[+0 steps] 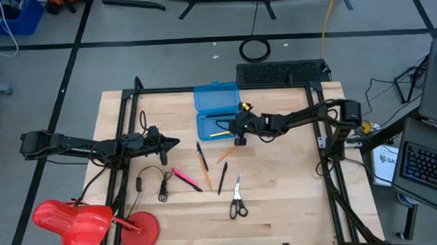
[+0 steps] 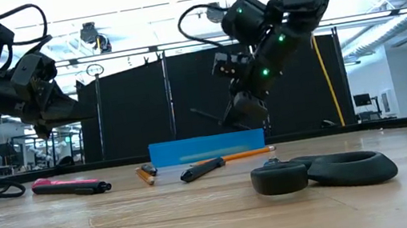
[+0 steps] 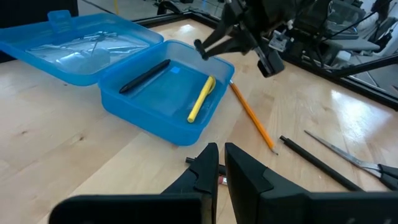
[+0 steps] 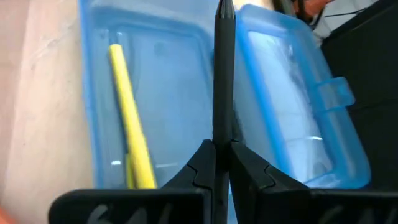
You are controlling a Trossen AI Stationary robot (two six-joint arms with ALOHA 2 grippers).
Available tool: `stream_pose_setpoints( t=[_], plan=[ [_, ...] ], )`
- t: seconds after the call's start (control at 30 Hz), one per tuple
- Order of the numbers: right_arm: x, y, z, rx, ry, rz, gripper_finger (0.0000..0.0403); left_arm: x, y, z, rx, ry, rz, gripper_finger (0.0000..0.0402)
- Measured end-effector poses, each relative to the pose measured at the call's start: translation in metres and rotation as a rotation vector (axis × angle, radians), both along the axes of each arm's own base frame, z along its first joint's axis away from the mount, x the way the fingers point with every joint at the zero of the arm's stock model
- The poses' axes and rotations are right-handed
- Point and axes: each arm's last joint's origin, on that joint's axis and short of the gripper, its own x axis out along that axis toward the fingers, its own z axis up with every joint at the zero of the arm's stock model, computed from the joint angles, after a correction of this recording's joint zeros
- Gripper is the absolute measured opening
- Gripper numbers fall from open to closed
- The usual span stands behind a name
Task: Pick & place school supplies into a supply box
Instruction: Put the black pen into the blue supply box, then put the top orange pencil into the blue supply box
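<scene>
Blue and open, the small plastic pencil case (image 1: 217, 112) sits at the table's far middle, a yellow pen (image 4: 132, 146) lying in its tray. I see my right gripper (image 4: 219, 163) over that tray, fingers pinched tight on a slim black pen (image 4: 222, 74). My left gripper (image 3: 219, 163) hovers nearby, fingers nearly together, empty.

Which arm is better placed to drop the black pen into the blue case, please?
Right: the right gripper has its jaws shut on the black pen above the open blue case; the left gripper waits aside.
</scene>
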Motion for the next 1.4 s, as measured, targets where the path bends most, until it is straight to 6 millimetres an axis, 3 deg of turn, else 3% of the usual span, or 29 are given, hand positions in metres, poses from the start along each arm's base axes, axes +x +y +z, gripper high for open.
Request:
stream_pose_setpoints(
  t=[0.47, 0.97, 1.2, 1.4],
  plan=[
    [0.002, -0.001, -0.007, 0.064, -0.028, 0.006, 0.005, 0.0, 0.0, 0.0, -0.001, 0.005, 0.0, 0.0031],
    [0.005, -0.001, -0.002, 0.065, -0.083, 0.001, 0.0054, 0.0, 0.0, 0.0, -0.002, 0.004, 0.0, 0.0031],
    [0.008, 0.014, 0.0, 0.041, -0.081, 0.039, 0.0054, 0.0, 0.0, 0.0, -0.002, 0.004, 0.0, 0.0031],
    [0.011, 0.038, 0.007, -0.071, -0.075, 0.018, 0.0054, 0.0, 0.0, 0.0, 0.0, 0.005, -0.001, 0.0031]
  ],
)
